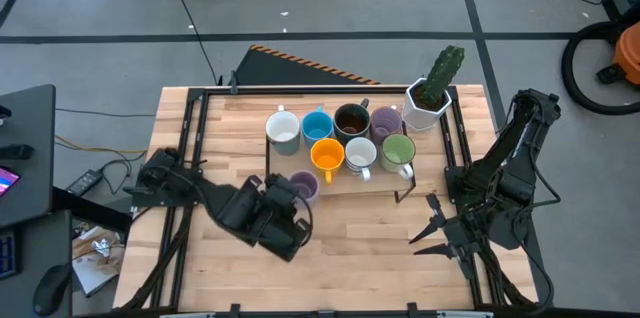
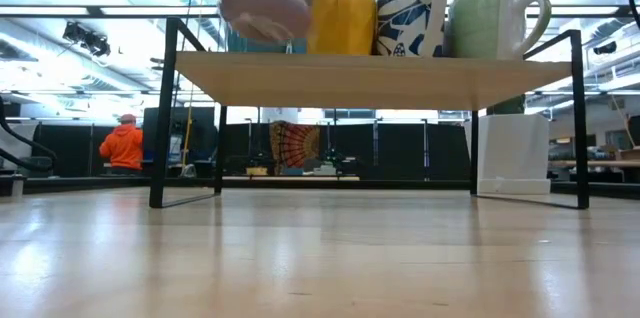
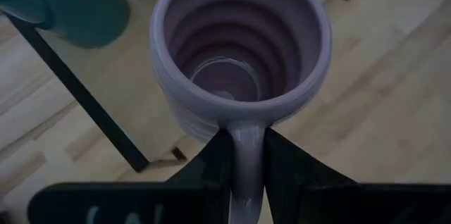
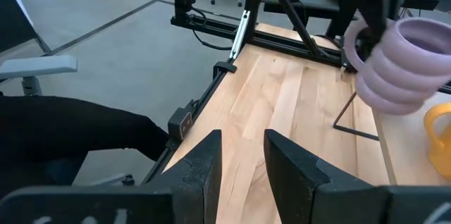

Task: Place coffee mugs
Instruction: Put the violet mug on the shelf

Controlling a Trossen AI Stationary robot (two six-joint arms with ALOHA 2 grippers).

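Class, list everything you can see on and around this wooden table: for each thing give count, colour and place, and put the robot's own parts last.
Ribbed lilac mug: one, held by its handle at the shelf's front left corner.
Mugs on the shelf: seven; back row white-grey, blue, dark brown, purple; front row orange, white patterned, green.
Wooden shelf with black metal legs: one, mid-table.
White hexagonal pot with green cactus: one, back right.
Wooden table: one.
Person in orange top: one, background.
Left gripper: shut on the lilac mug's handle.
Right gripper: front right, fingers apart, empty.
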